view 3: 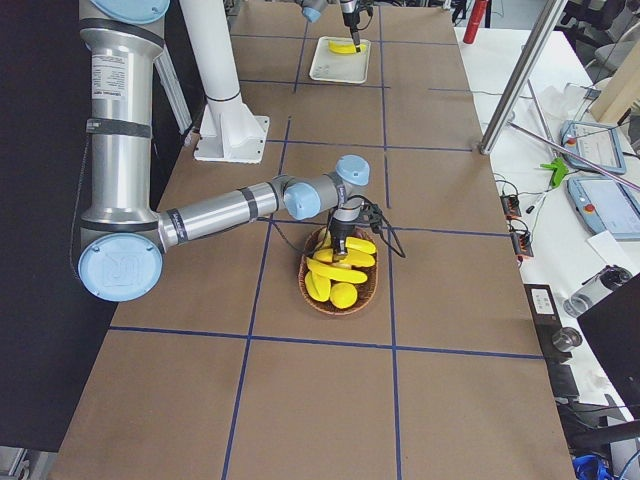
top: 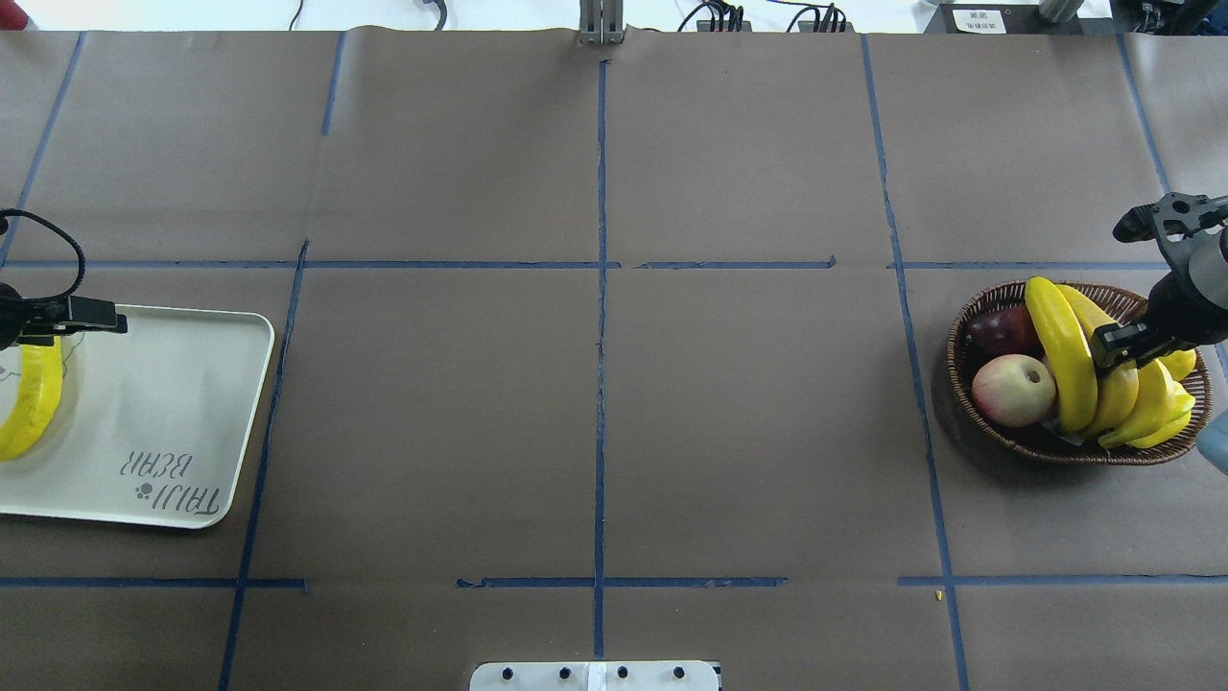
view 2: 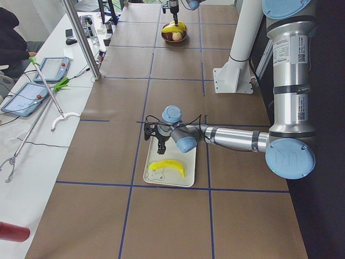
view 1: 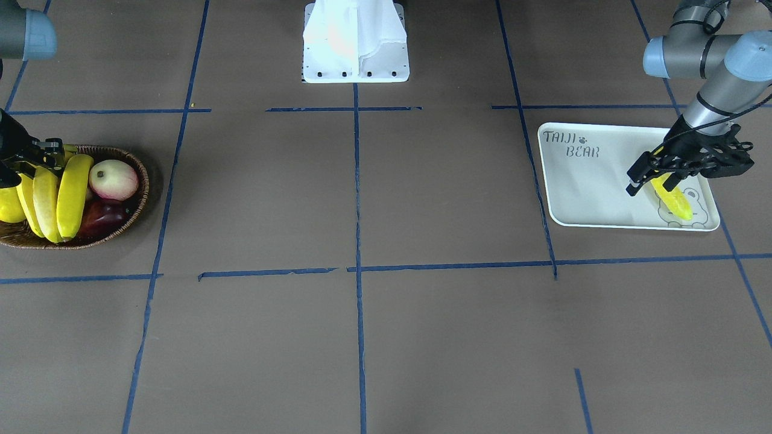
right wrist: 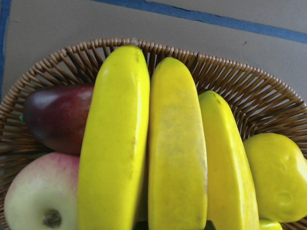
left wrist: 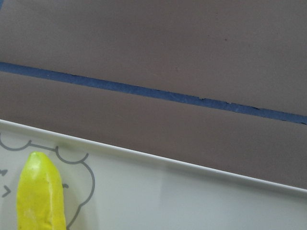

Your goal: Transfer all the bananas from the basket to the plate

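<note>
On the plate [view 1: 579, 193], one banana [view 1: 674, 202] lies beneath the left hand [view 1: 646, 181] (contact unclear).

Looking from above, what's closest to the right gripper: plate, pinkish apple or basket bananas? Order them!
1. The bananas, right at the right gripper.
2. The apple, at the left side of the basket.
3. The plate, far off on the view's left.

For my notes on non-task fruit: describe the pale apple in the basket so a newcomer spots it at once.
Find the oval brown wicker basket at the robot's right end of the table. Beside its long yellow bananas sits the round cream-and-pink apple, far paler than the dark red fruit next to it.
</note>
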Robot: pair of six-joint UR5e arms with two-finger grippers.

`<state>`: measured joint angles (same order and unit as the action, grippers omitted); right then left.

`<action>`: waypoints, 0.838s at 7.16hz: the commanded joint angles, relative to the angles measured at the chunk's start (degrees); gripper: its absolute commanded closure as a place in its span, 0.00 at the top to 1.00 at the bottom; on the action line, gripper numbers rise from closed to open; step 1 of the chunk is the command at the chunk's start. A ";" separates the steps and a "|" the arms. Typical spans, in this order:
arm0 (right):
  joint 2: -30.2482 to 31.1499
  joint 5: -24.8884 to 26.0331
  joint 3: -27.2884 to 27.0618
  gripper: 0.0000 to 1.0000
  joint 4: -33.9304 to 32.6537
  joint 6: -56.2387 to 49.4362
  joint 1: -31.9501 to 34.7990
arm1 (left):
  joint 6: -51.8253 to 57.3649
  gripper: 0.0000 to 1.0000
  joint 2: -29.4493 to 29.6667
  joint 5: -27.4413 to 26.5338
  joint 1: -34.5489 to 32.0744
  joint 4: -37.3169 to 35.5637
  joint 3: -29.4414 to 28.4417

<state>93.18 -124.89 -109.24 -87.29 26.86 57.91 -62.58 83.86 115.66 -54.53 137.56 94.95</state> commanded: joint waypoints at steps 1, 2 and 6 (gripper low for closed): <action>0.51 -0.71 -4.19 0.00 -0.16 -0.23 4.02 | 0.00 1.00 0.43 0.00 0.04 -0.01 -0.38; 2.17 -0.62 -7.71 0.00 -0.60 -0.23 7.09 | 0.00 1.00 0.78 0.00 0.04 0.07 -0.47; -6.02 -11.90 -10.93 0.00 -0.78 5.87 11.26 | -0.09 1.00 1.92 0.09 0.04 -0.01 -0.29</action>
<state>92.50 -130.78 -121.27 -88.24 28.25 69.02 -62.60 85.20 115.68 -54.49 137.57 94.56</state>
